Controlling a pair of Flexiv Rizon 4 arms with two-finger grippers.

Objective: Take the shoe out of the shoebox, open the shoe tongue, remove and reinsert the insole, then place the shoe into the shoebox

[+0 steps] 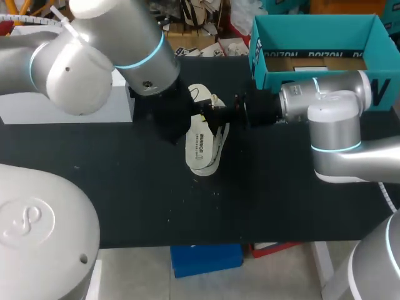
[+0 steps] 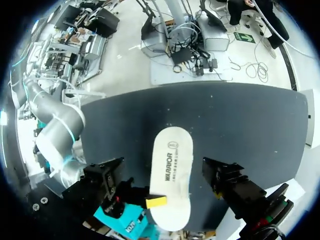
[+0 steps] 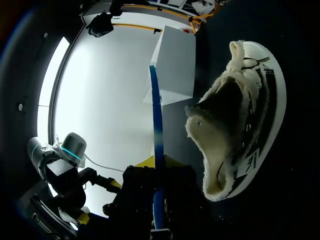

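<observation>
Shoe (image 1: 201,147) out of the shoebox (image 1: 312,25), flanked by both grippers on the worktop (image 1: 125,200).
The shoe is mid-worktop, toe nearest, white sole turned up and toward the left arm (image 1: 112,37), fleece-lined mouth facing the right arm (image 1: 334,125); whether it rests on the worktop or is held just off it, I cannot tell; the left gripper (image 1: 169,122) is just beside it on the sole side; the right gripper (image 1: 219,116) is at its laced upper from the other side; the left gripper's jaws are open, the right gripper's closed; farthest, at the right, stands the teal shoebox, upright and open, well apart from the shoe, brown card and a white sheet in its bottom.
</observation>
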